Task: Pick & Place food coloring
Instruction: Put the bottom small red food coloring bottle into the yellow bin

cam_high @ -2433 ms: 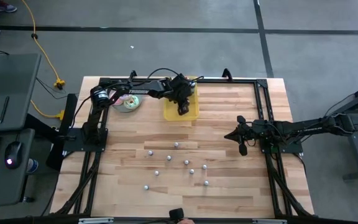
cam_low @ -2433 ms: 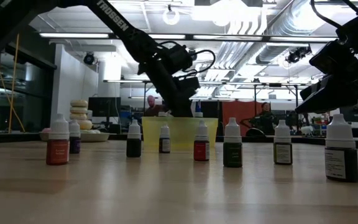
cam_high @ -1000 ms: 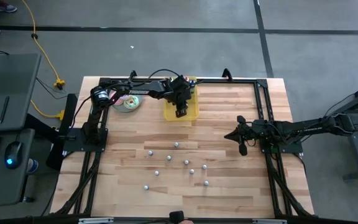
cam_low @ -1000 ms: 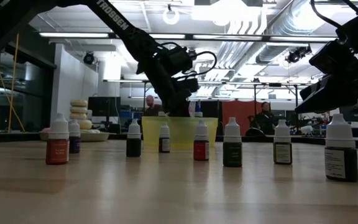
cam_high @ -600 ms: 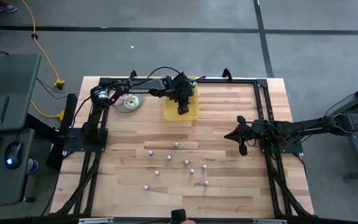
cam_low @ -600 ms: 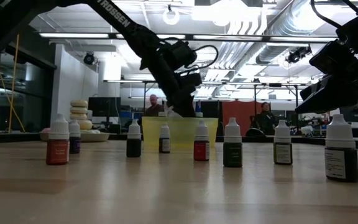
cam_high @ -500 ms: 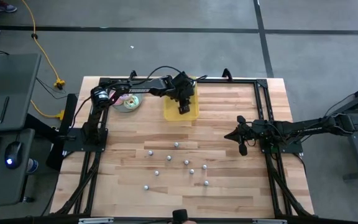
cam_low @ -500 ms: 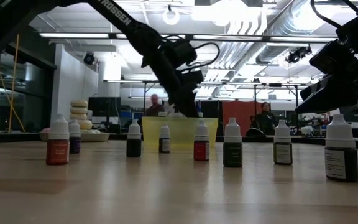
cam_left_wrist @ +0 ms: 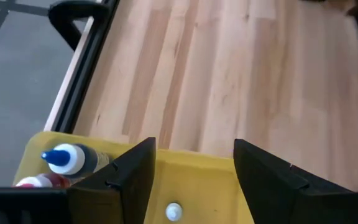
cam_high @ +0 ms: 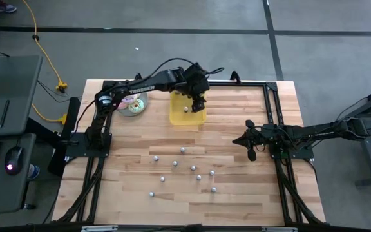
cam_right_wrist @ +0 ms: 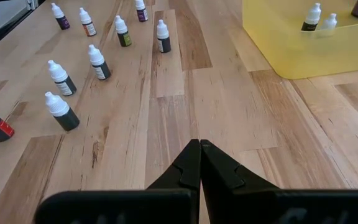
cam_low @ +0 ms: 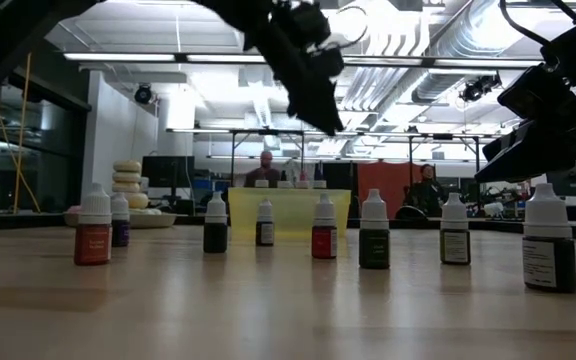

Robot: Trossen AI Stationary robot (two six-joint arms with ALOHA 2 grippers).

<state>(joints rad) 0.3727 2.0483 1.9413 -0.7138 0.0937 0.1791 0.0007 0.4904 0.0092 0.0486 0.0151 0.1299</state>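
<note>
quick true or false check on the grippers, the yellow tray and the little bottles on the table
1. The left gripper is open, above the yellow tray. True.
2. The right gripper holds a bottle. False: its fingers are shut on nothing, over bare wood.
3. The yellow tray is empty. False: the right wrist view shows at least two small bottles inside it.
4. Several bottles stand upright on the table, outside the tray. True: the loose bottles are scattered near the table's middle.
5. A plate of donuts sits beside the tray, on the left arm's side. True.
</note>
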